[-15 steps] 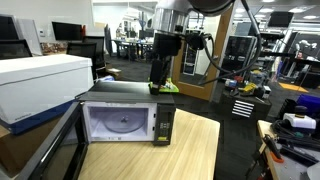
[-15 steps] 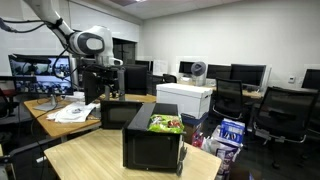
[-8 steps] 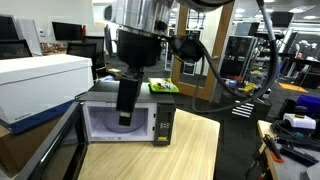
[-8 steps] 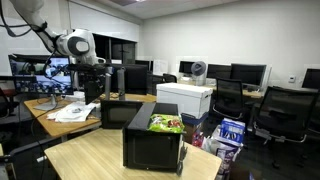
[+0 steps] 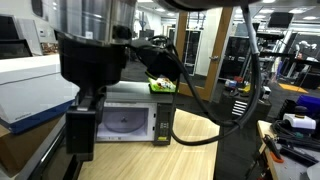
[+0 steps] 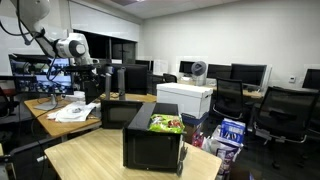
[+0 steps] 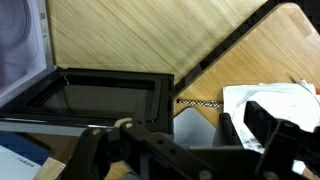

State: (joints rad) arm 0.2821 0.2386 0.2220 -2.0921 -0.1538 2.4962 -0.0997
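Note:
A black microwave (image 5: 160, 120) stands on the wooden table (image 5: 190, 150) with its door swung open, its pale inside and turntable (image 5: 128, 122) showing. A green snack bag (image 5: 162, 86) lies on its top, also seen from behind as the green bag (image 6: 166, 124). My gripper (image 5: 82, 135) hangs close to the camera, in front of the microwave's left side. In the wrist view the gripper (image 7: 180, 145) is open with nothing between its fingers (image 7: 265, 125). Below it are the dark glass door (image 7: 100, 100) and the tabletop.
A white box (image 5: 30, 85) stands beside the microwave, also seen as the white box (image 6: 185, 98). Loose papers (image 7: 270, 100) lie on the neighbouring desk (image 6: 60, 118) with monitors (image 6: 35, 72) behind. Office chairs (image 6: 280, 110) and clutter ring the table.
The arm has swung away from the microwave's top and the snack bag, out past the open door and toward the desk with papers. The gripper stayed open.

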